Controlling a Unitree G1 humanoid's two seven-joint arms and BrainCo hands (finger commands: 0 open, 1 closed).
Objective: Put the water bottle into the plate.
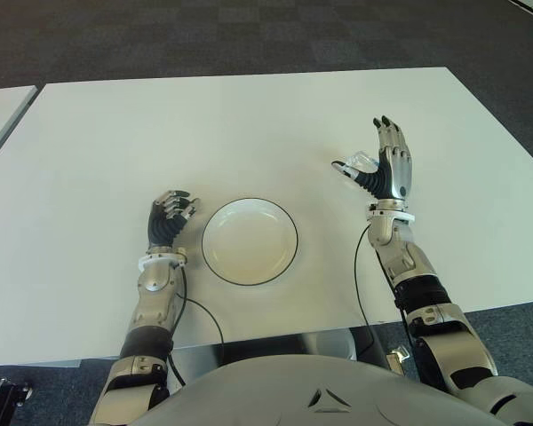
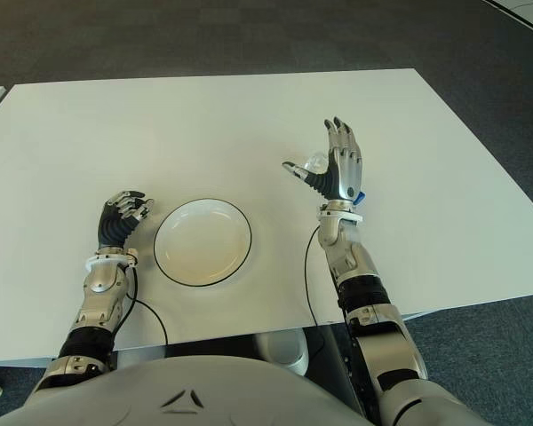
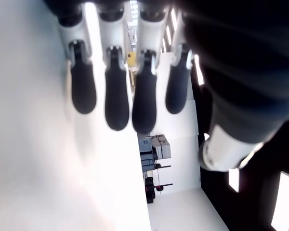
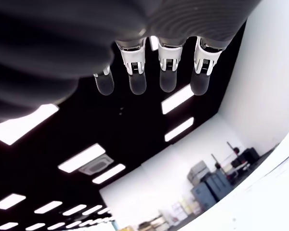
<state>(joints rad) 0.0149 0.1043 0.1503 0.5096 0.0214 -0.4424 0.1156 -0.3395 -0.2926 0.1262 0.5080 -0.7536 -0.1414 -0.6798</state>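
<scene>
A white plate [image 1: 249,240] with a dark rim sits on the white table [image 1: 249,124] in front of me. My right hand [image 1: 364,145] is raised to the right of the plate, open, fingers pointing up and thumb out, holding nothing. Just behind that hand a bit of the clear water bottle [image 2: 315,161] shows between thumb and fingers, and a blue piece [image 2: 359,197] peeks out at the wrist. The hand hides the rest of the bottle. My left hand [image 1: 172,207] shows just left of the plate with its fingers curled and nothing in them.
A second white table's corner [image 1: 4,111] shows at the far left. Dark carpet [image 1: 249,35] lies beyond the table. Black cables [image 1: 200,311] run from both wrists toward the table's near edge.
</scene>
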